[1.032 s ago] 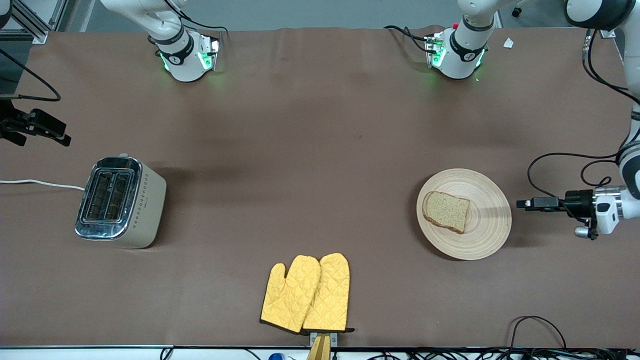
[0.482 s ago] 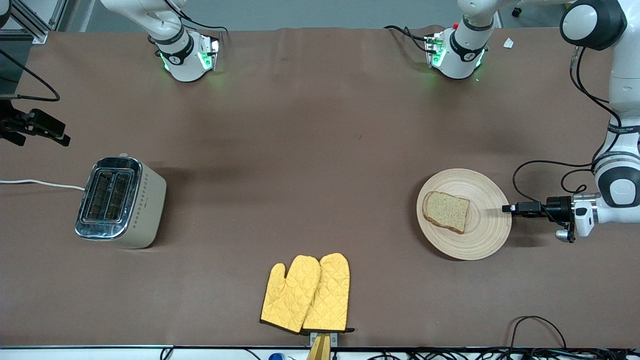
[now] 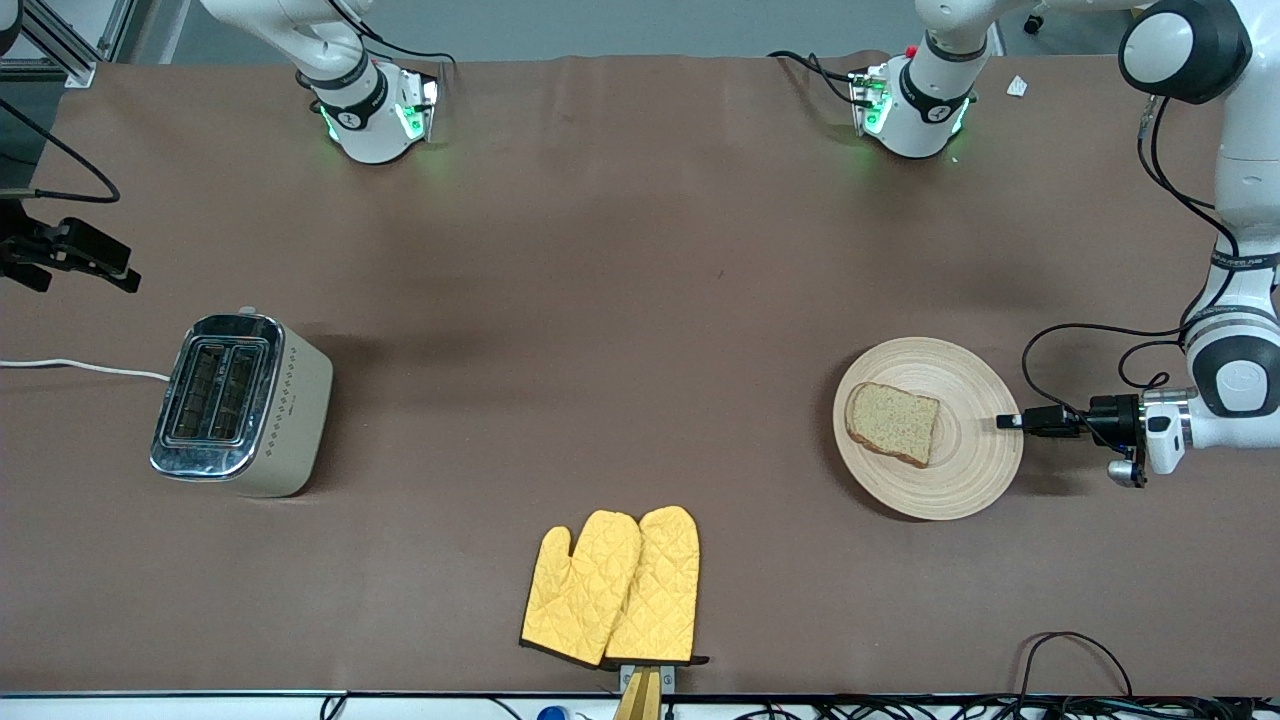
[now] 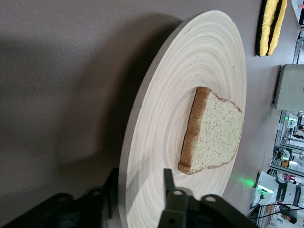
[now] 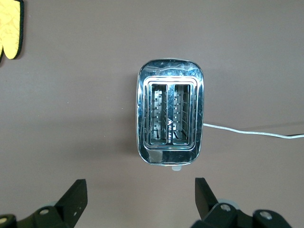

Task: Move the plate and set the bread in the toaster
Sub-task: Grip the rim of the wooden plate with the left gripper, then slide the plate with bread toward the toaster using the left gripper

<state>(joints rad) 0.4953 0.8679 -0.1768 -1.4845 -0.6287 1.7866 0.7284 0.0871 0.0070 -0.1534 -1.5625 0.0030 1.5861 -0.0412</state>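
The wooden plate (image 3: 962, 482) lies toward the left arm's end of the table with the bread (image 3: 893, 423) flat on it. My left gripper (image 3: 1008, 421) is low at the plate's rim, on the side away from the bread. In the left wrist view the gripper (image 4: 139, 187) is open, with one finger (image 4: 167, 183) over the plate (image 4: 190, 61) and one under its rim; the bread (image 4: 213, 133) lies past them. The toaster (image 3: 240, 405) stands toward the right arm's end. My right gripper (image 3: 125, 268) waits in the air beside it, open and empty (image 5: 140, 192), looking down on the toaster (image 5: 171, 116).
Two yellow oven mitts (image 3: 612, 588) lie near the table's front edge, midway between toaster and plate. The toaster's white cord (image 3: 80, 367) runs off the table's end. Loose cables lie near the front corner at the left arm's end.
My left gripper has moved in toward the plate, and its fingers now straddle the rim. The plate, bread, toaster and right arm have not moved.
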